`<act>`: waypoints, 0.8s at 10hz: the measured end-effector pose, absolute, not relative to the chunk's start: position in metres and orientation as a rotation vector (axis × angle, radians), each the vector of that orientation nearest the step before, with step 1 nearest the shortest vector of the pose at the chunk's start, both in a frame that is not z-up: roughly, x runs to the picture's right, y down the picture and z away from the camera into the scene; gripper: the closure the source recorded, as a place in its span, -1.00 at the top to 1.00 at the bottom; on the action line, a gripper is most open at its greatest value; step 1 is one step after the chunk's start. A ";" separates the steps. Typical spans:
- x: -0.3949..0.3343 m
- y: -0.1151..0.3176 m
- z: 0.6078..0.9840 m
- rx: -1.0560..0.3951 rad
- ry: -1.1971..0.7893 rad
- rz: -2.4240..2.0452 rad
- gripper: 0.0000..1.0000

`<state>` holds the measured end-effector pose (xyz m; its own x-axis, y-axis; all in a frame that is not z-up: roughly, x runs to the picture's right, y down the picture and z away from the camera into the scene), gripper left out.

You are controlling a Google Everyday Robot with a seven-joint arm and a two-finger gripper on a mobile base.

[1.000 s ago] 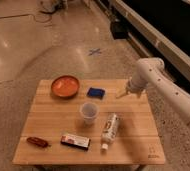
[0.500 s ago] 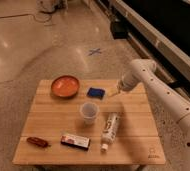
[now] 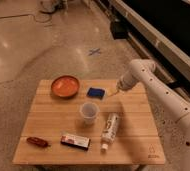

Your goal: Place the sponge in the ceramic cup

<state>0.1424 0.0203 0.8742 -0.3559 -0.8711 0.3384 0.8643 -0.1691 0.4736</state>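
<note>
The dark-blue sponge (image 3: 95,92) lies flat on the wooden table (image 3: 134,116), at the back near the middle. In front of it, slightly to the left, the white ceramic cup (image 3: 89,113) stands upright with nothing visible inside. My gripper (image 3: 112,93) reaches down from the white arm on the right. It hangs just off the sponge's right end, well above the table, open and holding nothing.
An orange bowl (image 3: 65,86) sits left of the sponge. A white tube (image 3: 109,130) lies right of the cup. A black-and-red flat box (image 3: 75,141) and a small red object (image 3: 37,142) lie near the front edge. The floor surrounds the table.
My arm has swung slightly left, bringing the gripper closer to the sponge's right end. The objects have not moved.
</note>
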 end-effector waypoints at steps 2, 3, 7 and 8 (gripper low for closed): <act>0.148 0.019 0.881 0.014 -0.698 -1.818 0.60; 0.152 0.016 0.890 0.023 -0.674 -1.847 0.60; 0.133 -0.004 0.921 0.133 -0.605 -2.012 0.60; 0.128 -0.006 0.926 0.155 -0.601 -2.046 0.60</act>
<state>0.1282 -0.0058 0.9260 -0.5294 -0.8383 0.1303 0.7757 -0.4161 0.4745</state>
